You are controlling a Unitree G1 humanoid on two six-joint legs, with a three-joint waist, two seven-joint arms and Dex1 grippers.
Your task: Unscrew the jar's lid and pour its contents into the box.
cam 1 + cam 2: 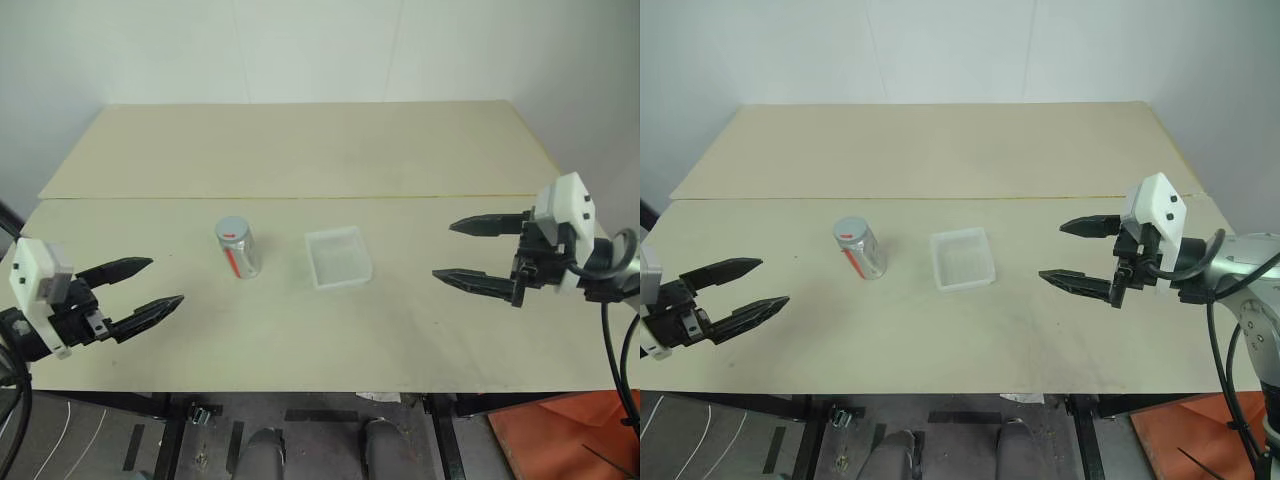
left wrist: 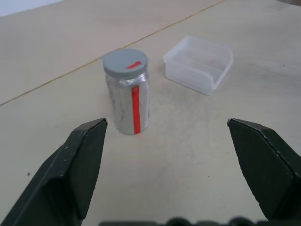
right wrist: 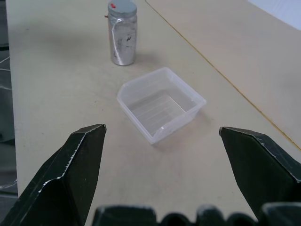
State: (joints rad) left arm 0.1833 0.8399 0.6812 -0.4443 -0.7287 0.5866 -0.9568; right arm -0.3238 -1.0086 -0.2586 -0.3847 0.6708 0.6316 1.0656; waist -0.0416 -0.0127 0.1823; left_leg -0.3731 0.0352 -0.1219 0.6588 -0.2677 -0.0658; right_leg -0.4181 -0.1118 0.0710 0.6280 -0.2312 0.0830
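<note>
Both end effectors, left (image 1: pixel 140 292) and right (image 1: pixel 478 253), hover spread wide and empty. On the desk (image 1: pixel 300 150), the lidded jar (image 1: pixel 238 249) stands beside the box (image 1: pixel 338 257); grip its body low, keeping the lid (image 1: pixel 232 230) free for twisting.

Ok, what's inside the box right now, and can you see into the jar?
The box is empty; its bare translucent floor shows. The jar stands upright beside it, its grey lid on. The silvery sides hide any contents.
</note>
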